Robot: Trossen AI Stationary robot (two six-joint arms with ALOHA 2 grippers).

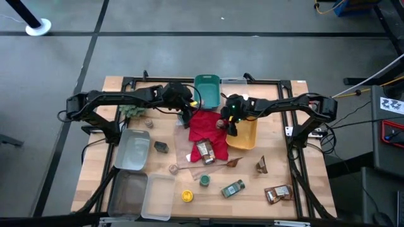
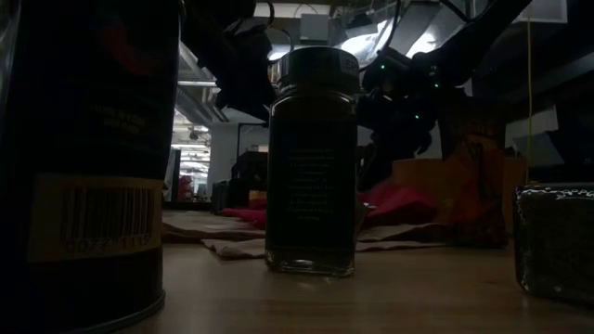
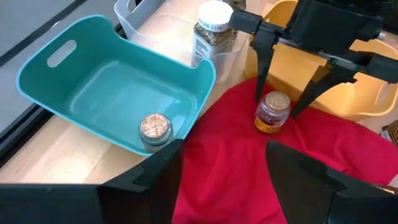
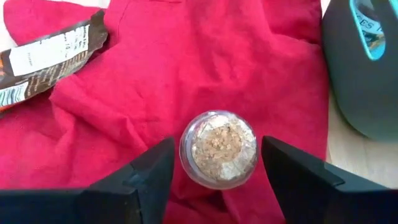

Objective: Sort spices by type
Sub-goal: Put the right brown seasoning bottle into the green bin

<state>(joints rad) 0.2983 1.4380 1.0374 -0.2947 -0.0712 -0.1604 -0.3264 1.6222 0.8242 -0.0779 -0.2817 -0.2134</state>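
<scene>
A small glass jar (image 4: 219, 149) with a tan, foil-covered top stands upright on the red cloth (image 3: 236, 180). My right gripper (image 4: 217, 167) is open and points down over it, one finger on each side of the jar (image 3: 272, 112), with no touch that I can see. My left gripper (image 3: 224, 168) is open above the cloth's edge beside the teal bin (image 3: 93, 93), where a tan-lidded jar (image 3: 154, 127) stands. A white-lidded jar (image 3: 211, 25) stands in a clear bin behind. A brown foil packet (image 4: 43, 56) lies on the cloth.
The yellow bin (image 1: 245, 133) sits right of the cloth, and clear bins (image 1: 134, 150) are on the table's left. Loose jars (image 1: 204, 181), a yellow-lidded jar (image 1: 187, 196), a dark tin (image 1: 161, 147) and foil packets (image 1: 278, 193) lie toward the near edge. The green plant (image 1: 132, 111) is at the far left.
</scene>
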